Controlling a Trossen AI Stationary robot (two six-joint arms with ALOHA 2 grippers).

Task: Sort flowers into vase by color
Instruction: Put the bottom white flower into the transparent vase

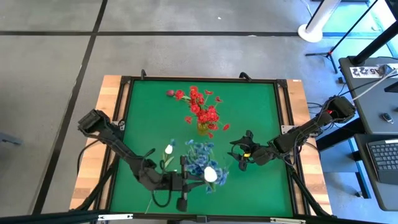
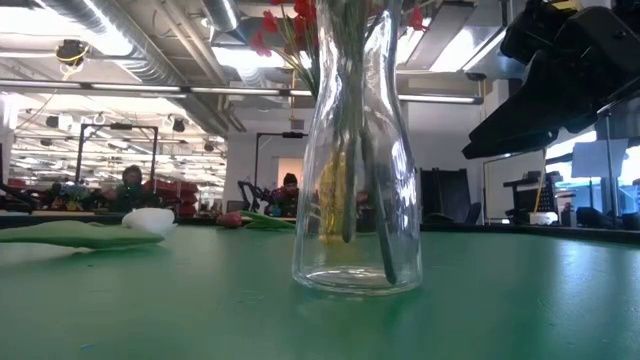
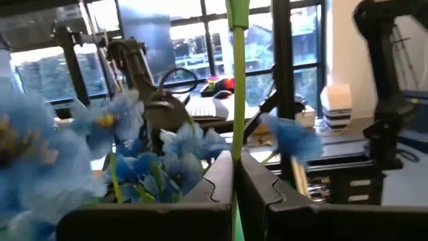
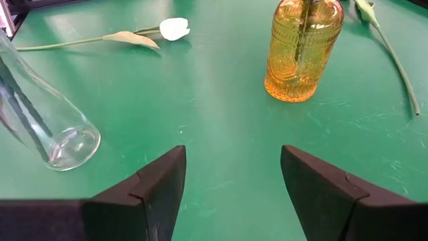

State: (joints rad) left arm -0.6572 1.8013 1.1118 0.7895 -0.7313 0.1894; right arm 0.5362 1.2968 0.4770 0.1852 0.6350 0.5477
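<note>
Red flowers (image 1: pixel 202 111) stand in an amber vase (image 4: pixel 304 50) at mid-table. Blue flowers (image 1: pixel 198 155) stand in a clear glass vase (image 2: pixel 355 200) nearer the front. One white tulip (image 1: pixel 168 150) lies flat on the table, left of the clear vase. My left gripper (image 1: pixel 200 179) reaches in level from the near left, shut on the stem of a second white tulip (image 1: pixel 211 175) right beside the blue flowers (image 3: pixel 144 161). My right gripper (image 1: pixel 239 154) hangs open over bare table, right of the two vases. A dark pink bud (image 1: pixel 170 93) lies at the far left. My left gripper pinches the tulip's thin green stem (image 3: pixel 237 144) between its two fingers. The fingers come in level and lie across the stem. The stem stands upright in the hold and runs up out of the wrist view. Its lower end is hidden by the fingers.
A green stem with a leaf (image 4: pixel 394 60) lies on the table beside the amber vase. Bare green table (image 4: pixel 227 107) spreads between my right gripper (image 4: pixel 233 167) and the vases. Wooden borders (image 1: pixel 109 124) flank the table. People sit in the room beyond.
</note>
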